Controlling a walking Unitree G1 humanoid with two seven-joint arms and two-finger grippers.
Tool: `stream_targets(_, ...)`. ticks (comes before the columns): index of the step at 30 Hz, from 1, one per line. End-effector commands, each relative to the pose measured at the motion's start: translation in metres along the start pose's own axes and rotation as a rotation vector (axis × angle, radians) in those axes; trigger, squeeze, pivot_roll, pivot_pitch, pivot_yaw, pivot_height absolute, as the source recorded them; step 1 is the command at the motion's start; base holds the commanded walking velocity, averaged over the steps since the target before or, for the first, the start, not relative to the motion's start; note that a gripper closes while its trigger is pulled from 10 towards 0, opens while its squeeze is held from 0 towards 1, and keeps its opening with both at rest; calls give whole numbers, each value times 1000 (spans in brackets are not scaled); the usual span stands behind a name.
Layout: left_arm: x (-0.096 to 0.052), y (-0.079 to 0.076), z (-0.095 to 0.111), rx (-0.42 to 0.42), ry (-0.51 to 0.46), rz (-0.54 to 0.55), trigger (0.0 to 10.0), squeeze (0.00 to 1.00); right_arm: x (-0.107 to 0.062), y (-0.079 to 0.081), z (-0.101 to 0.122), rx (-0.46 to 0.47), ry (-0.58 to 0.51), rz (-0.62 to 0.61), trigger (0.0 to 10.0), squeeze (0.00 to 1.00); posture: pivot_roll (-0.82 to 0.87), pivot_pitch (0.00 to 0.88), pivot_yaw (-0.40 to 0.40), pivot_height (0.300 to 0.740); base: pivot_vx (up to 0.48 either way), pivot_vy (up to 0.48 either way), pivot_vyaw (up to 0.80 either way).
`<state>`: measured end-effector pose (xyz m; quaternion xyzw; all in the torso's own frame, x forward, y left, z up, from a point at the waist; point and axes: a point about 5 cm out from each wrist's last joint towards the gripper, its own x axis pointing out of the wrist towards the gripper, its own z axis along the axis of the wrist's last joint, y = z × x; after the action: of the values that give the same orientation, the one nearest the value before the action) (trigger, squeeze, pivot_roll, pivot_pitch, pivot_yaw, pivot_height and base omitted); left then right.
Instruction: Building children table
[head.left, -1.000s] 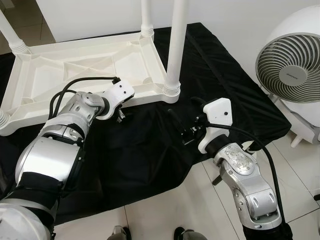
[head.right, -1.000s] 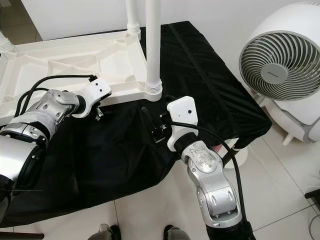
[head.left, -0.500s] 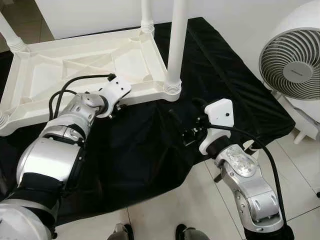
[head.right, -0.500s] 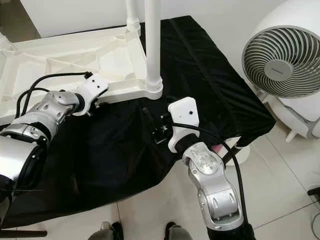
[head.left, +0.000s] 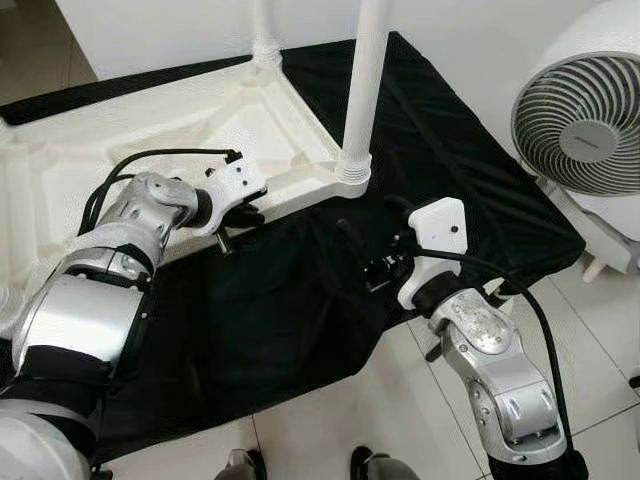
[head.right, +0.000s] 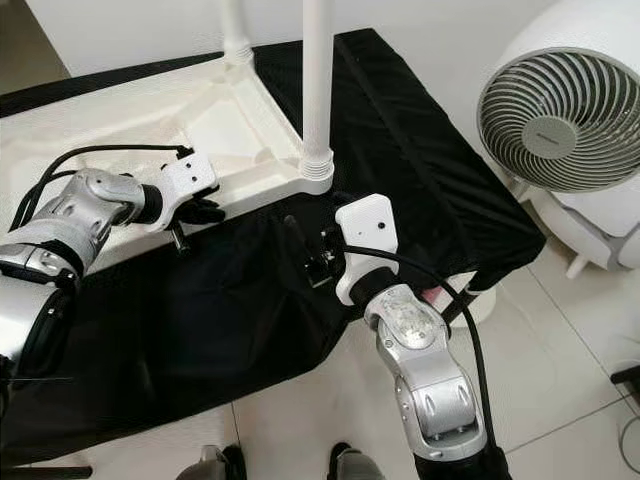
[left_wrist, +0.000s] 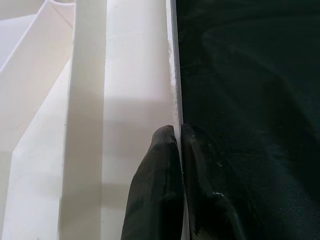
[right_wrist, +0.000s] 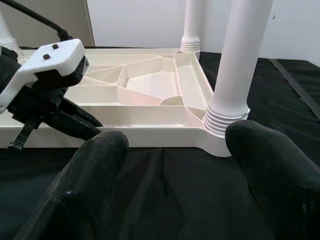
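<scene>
Tabletop of white moulded plastic (head.left: 150, 150), ribbed on its underside, lies upside down on the black cloth-covered surface (head.left: 300, 290), filling the far left of it, with its near edge facing the robot. White round plastic legs stand up from its sockets: one at the near right corner (head.left: 362, 90), another at the far right corner (head.left: 262, 30). The left gripper (head.left: 238, 215) is at the near rim of the tabletop, its two black fingers (left_wrist: 165, 190) pressed together on the thin rim wall, one finger inside and one outside, as the left wrist view shows. The right gripper (head.left: 365, 262) hovers over the cloth, near the corner with the standing leg, its fingers spread wide and holding nothing; in the right wrist view they frame that corner. A large white round fan (head.left: 580, 130) stands on the tiled floor to the right. The risk, as I judge it: the pinch is on a narrow edge, so a pull or lift could let the rim slip out, or tilt the tabletop and loosen the upright legs, and the loose cloth could drag and bunch under it
</scene>
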<state>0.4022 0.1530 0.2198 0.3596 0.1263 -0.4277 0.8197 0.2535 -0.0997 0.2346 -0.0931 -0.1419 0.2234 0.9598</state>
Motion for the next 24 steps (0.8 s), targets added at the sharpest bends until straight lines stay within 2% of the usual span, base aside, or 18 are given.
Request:
stream_targets(1,2,-15,-19,-31,28,-110,1608,0,0,4,-1,2,0,23,10000,0,-157,183,69,740,0,0,0)
stream_targets(3,2,-15,-19,-31,28,-110,1608,0,0,4,-1,2,0,23,10000,0,-157,183,69,740,0,0,0)
stream_targets(4,1,-19,-16,-3,-18,-164,10000,0,0,4,-1,2,1,21,10000,0,-155,180,69,740,0,0,0)
stream_targets(7,0,-21,-13,22,-57,-195,10000,0,0,4,-1,2,1,20,10000,0,-154,177,71,740,0,0,0)
stream_targets(10,-2,-29,-9,50,-179,-153,10000,0,0,3,-3,3,3,15,10000,0,-149,165,65,740,0,0,0)
stream_targets(13,-3,-30,-9,49,-197,-133,10000,0,1,3,-4,3,4,14,10000,0,-148,164,64,740,0,0,0)
stream_targets(15,-9,-37,-9,15,-250,-142,10000,0,2,3,-4,3,2,17,10000,0,-146,159,57,740,0,0,0)
stream_targets(21,-18,-46,-10,-2,-302,-173,10000,0,3,3,-4,2,1,20,10000,0,-146,159,57,740,0,0,0)
stream_targets(24,-28,-57,-8,-2,-340,-204,10000,0,3,3,-4,2,2,22,10000,0,-133,155,56,740,0,0,0)
